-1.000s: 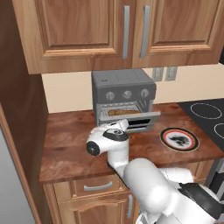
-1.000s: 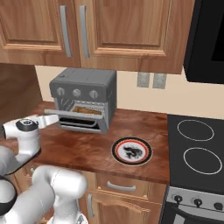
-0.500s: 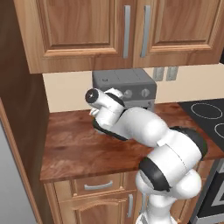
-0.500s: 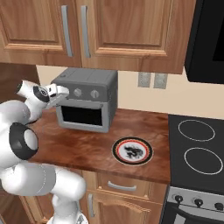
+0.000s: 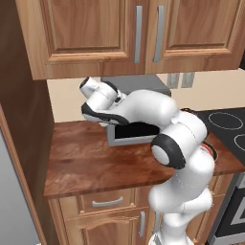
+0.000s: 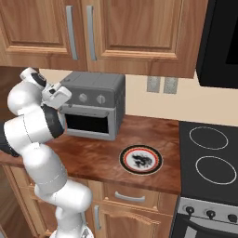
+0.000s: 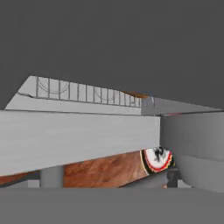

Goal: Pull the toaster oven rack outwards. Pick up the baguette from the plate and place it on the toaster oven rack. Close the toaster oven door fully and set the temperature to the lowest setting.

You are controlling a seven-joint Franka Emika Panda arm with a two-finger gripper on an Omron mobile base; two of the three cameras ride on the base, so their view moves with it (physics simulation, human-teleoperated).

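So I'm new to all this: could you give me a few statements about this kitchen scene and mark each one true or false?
1. The oven door is shut. True.
2. The baguette lies on the plate. False: the plate holds no bread.
3. The plate sits on the counter between the oven and the stove. True.
4. The gripper holds the plate. False: it is up at the oven's upper left front corner, and the plate lies on the counter, apart from it.
5. The oven stands on the stove. False: it stands on the wooden counter, under the wall cabinets.
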